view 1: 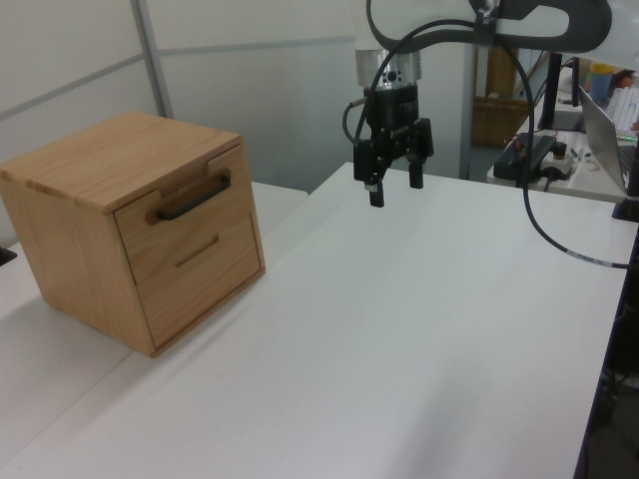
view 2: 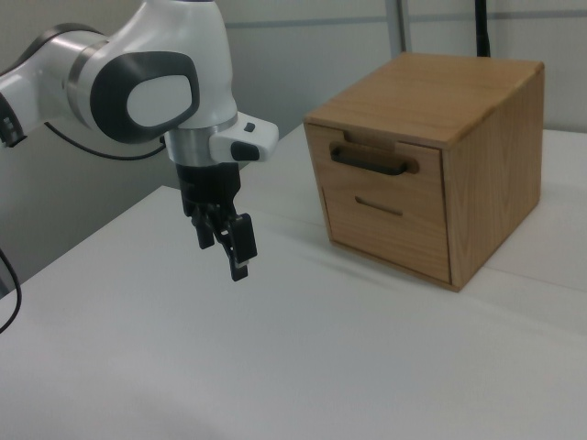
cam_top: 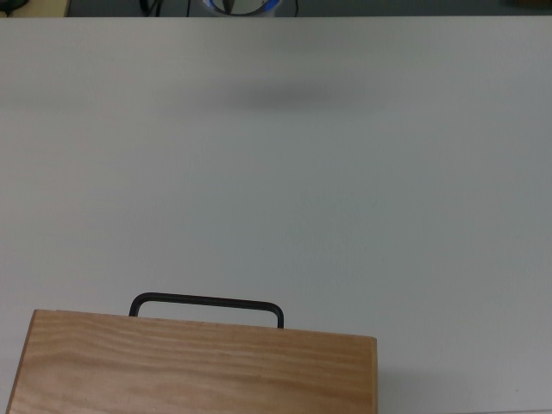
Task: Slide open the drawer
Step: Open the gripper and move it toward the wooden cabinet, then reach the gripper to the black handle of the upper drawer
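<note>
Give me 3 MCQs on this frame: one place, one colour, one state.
1. In the left view, where is the hand relative to the cabinet?
A. touching its top
B. in the air to the left view's right of it, apart
C. behind it

2. What colour is the bar handle on the drawer?
A. black
B. silver
C. red

3. What state is the drawer in?
A. pulled fully out
B. removed and lying on the table
C. closed, front in line with the cabinet face

Answers: 1 B, bare white table lies between hand and cabinet. 2 A, the bar reads dark against the light wood. 3 C, no part of the drawer juts out in the left or right view.
</note>
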Robot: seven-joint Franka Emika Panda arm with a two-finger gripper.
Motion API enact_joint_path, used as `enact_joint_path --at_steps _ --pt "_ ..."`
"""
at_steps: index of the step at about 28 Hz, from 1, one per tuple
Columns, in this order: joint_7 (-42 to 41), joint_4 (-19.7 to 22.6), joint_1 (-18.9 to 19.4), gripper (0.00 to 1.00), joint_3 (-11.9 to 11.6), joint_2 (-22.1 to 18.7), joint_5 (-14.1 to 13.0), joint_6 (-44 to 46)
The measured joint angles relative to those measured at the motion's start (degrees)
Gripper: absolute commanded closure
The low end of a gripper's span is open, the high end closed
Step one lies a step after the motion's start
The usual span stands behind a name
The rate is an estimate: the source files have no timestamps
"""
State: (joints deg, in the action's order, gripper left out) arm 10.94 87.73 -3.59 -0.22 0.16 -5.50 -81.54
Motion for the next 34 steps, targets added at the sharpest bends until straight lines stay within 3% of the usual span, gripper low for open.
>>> enact_joint_path --at_steps 7,21,34 --pt "11.07 0.15 -2.13 0.00 -0.05 0.05 0.01 0.06" --pt "30.48 1.02 -1.91 0.00 0.45 0.90 -1.26 -1.15" --pt "55.65 1.08 2.72 0.00 0.88 2.35 -1.43 -15.08"
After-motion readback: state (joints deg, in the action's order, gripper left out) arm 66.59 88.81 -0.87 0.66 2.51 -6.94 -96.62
